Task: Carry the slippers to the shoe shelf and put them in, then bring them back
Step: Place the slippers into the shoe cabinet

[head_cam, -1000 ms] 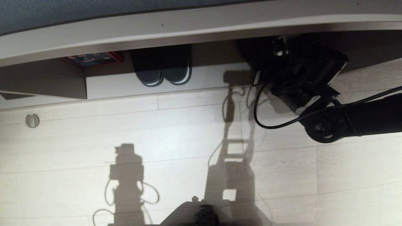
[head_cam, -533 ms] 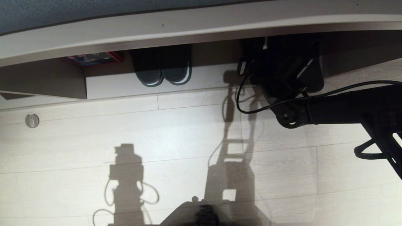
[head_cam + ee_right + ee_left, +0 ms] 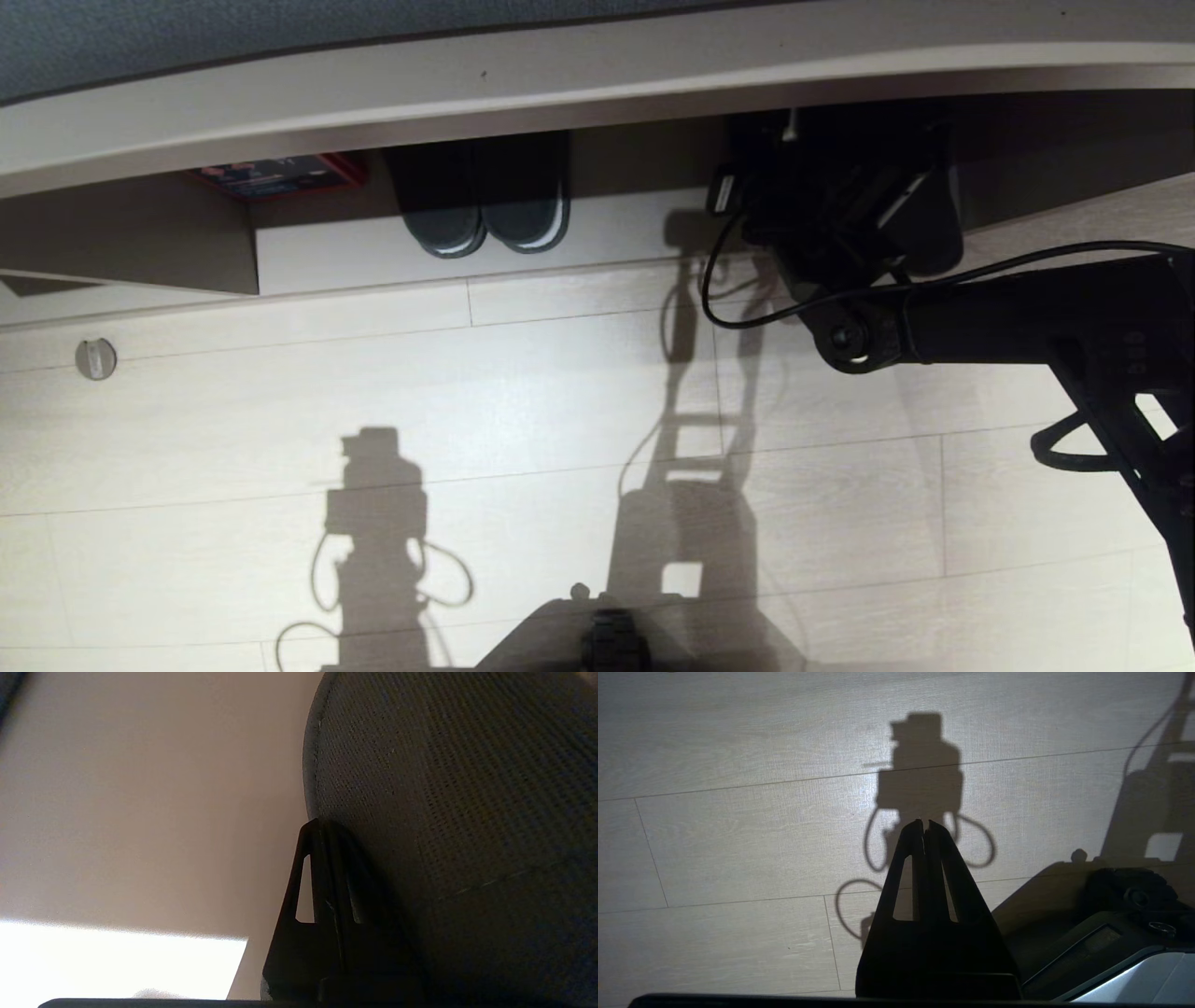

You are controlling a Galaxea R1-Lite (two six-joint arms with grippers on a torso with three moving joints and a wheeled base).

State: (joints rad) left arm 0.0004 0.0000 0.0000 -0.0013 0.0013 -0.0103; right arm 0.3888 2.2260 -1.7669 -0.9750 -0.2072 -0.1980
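Since a second ago the right arm has swung left and reached deeper under the top board of the long, low beige wood-grain shoe shelf (image 3: 597,238); its elbow now shows at the right edge of the head view. The right claw (image 3: 322,828) is fully closed, pressed against a dark grey, soft fabric slipper (image 3: 448,812); whether it pinches the fabric cannot be judged from this close. That slipper sits inside the shelf's right part, hidden behind the wrist. A darker pair with white-edged soles (image 3: 485,210) stands well to the left, with bare plank between. The left claw (image 3: 924,826), closed and empty, hangs over the pale plank floor (image 3: 560,401).
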